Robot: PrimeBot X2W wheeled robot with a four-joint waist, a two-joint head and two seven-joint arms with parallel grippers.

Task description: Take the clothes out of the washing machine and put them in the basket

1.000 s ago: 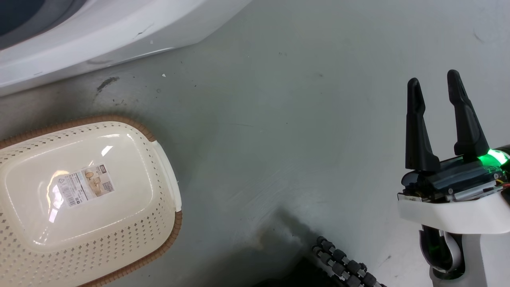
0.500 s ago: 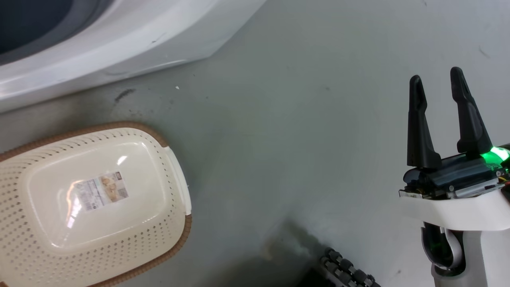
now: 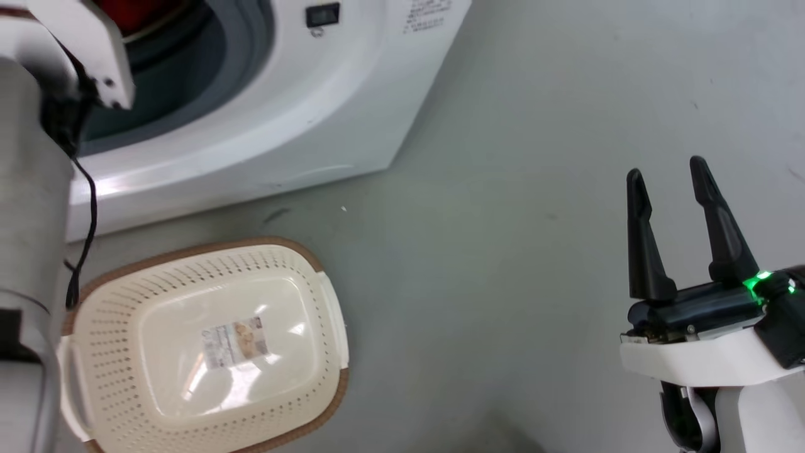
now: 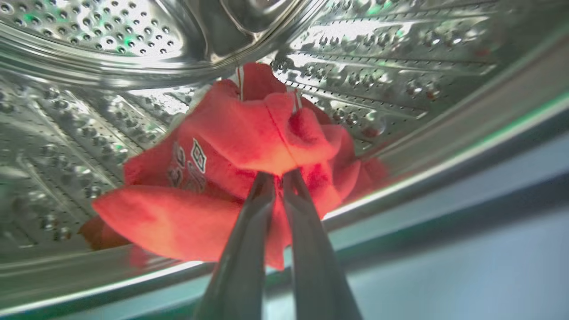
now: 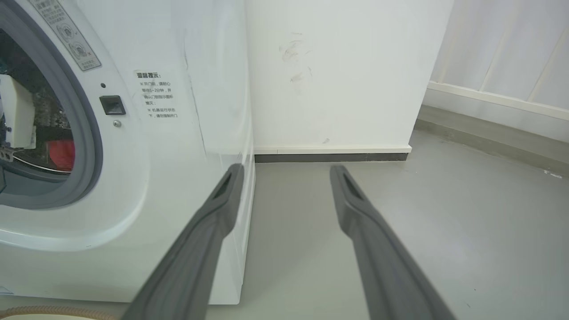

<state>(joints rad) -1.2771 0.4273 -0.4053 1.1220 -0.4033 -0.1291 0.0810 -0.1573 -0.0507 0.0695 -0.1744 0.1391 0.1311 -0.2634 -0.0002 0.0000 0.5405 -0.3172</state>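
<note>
While the left gripper has its two fingers squeezed together on a fold of the clothes, mid-frame in the left wrist view, the red bundle sits inside the steel drum of the washing machine, lower flaps hanging by the drum's front lip. So my read is we're at the pull-out step. Nothing's in the basket yet; it's on the floor at the lower left of the head view, just below the door opening. Right gripper is at the right of that frame, fingers spread, holding nothing.

What worries me: the pinch looks like it's on a thin bit of fabric. If those loose flaps snag on the lip or the grey door ring coming out, the cloth could slide free and land in the drum or on the floor. A floppy bundle could also drape over the basket rim instead of dropping in.
</note>
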